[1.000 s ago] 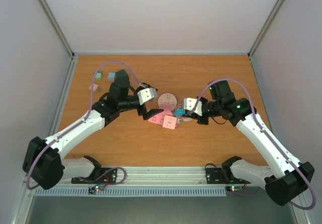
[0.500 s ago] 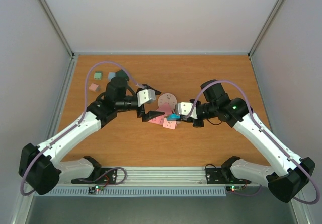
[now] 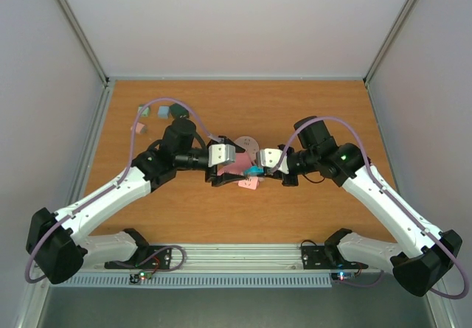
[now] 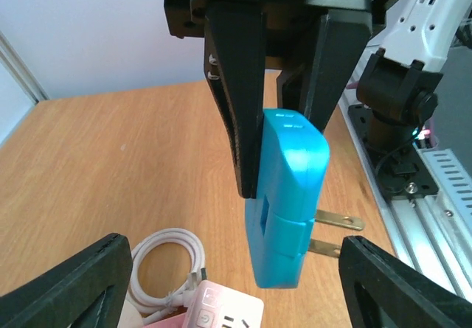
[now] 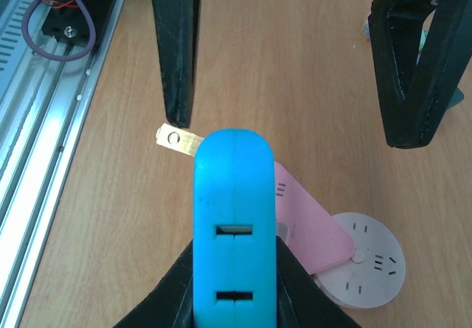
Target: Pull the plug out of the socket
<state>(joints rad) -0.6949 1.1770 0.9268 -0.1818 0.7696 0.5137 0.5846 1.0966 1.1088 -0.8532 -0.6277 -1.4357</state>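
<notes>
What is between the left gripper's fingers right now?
The blue plug, clamped in the right gripper, prongs bare; the left wrist view shows it.

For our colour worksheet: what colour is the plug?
The plug is bright blue; left wrist view shows it best.

Bright, even light from overhead leaves only soft, faint shadows on the bench (image 3: 221, 210), while a pale sheen glazes the top of the blue plug (image 4: 291, 195) and the left wrist camera renders its own dark claw fingers (image 4: 77, 284) slightly soft at the frame's lower corners.
</notes>
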